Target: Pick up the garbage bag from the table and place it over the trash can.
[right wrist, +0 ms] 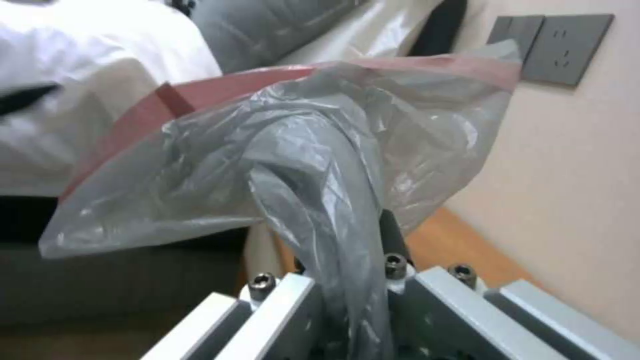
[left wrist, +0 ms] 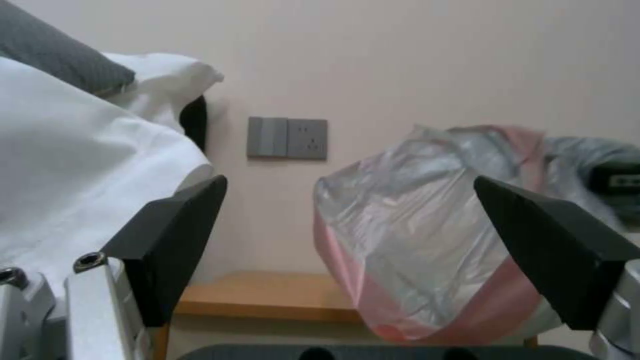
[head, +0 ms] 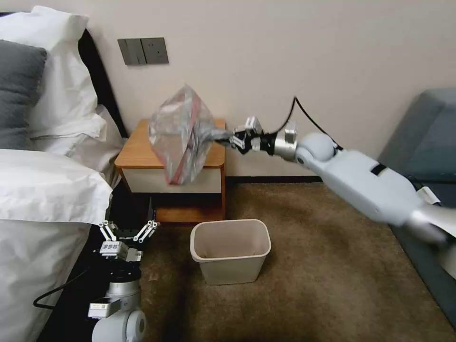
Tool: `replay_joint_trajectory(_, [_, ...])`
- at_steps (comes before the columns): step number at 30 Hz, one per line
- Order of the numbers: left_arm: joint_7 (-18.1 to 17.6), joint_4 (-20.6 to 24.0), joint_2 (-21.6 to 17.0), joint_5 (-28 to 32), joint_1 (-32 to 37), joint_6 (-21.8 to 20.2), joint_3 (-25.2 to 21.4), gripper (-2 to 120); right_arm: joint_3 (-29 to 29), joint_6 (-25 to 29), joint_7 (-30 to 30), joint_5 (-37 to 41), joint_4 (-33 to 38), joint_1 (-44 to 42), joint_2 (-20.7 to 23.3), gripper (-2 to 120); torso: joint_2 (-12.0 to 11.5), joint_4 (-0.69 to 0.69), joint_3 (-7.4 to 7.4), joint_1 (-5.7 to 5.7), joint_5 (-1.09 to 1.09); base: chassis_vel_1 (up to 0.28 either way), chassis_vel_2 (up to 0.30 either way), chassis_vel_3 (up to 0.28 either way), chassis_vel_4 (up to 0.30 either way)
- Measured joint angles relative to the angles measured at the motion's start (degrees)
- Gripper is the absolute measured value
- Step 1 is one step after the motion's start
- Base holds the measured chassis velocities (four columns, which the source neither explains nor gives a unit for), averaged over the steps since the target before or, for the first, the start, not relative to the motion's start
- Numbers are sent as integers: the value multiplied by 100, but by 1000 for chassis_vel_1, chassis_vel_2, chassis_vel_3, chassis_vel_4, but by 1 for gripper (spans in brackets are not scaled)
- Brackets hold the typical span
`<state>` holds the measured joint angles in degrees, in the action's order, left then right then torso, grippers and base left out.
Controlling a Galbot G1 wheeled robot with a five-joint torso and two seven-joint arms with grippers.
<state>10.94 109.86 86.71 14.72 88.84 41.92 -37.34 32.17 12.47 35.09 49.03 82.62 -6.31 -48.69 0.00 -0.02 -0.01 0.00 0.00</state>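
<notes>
The thin, crinkly, half-transparent grey garbage bag with a pink-red rim (head: pixel 183 137) hangs in the air above the small wooden table with an orange-brown top and a white drawer front (head: pixel 137 152). We see that it is puffed out and wide at the rim end, which points toward the bed, and twisted into a narrow grey neck at the other end. The right gripper (head: pixel 236 138) is closed on this neck; in the right wrist view the plastic (right wrist: pixel 313 165) runs down between the metal finger parts, and the fingertips themselves are covered by it, so we cannot make them out. The lower part of the bag hangs in front of the table's front edge and hides a part of the drawer front. If it touches the table top, we cannot tell.

On the brown carpet, in front of the table, stands the small beige plastic trash can (head: pixel 231 250), upright and well below the bag.

Our left gripper (head: pixel 127 232) waits low beside the white bed cover (head: pixel 42 199), its black fingers (left wrist: pixel 167 240) spread wide with nothing between them. In the left wrist view one finger cuts off the side of the bag (left wrist: pixel 413 225). On the wall behind there is a grey switch and socket plate (head: pixel 143 51).
</notes>
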Motion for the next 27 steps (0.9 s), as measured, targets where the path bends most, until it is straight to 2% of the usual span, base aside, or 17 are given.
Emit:
replay_joint_trajectory(2, [0, -7, 14, -16, -1, 0, 17, 93, -8, 2, -3, 83, 461, -232, 361, 0, 0, 0, 0, 0, -1, 0, 0, 0, 0])
replay_joint_trajectory(8, [-1, 81, 28, -23, 78, 0, 23, 93, -88, 82, 37, 79, 1074, -837, 777, 0, 0, 2, 0, 0, 1, 0, 0, 0, 0])
replay_joint_trajectory(19, [21, 165, 13, -111, 186, 2, 46, 93, -193, 259, 304, -315, 1171, -1678, 831, 0, 0, 2, 1, 0, 0, 0, 0, 0, 0])
replay_joint_trajectory(27, [24, 168, 20, -132, 209, 4, 42, 93, -166, 411, 475, -709, 858, -2114, 745, 0, 0, 2, 0, 0, -1, 0, 0, 0, 0])
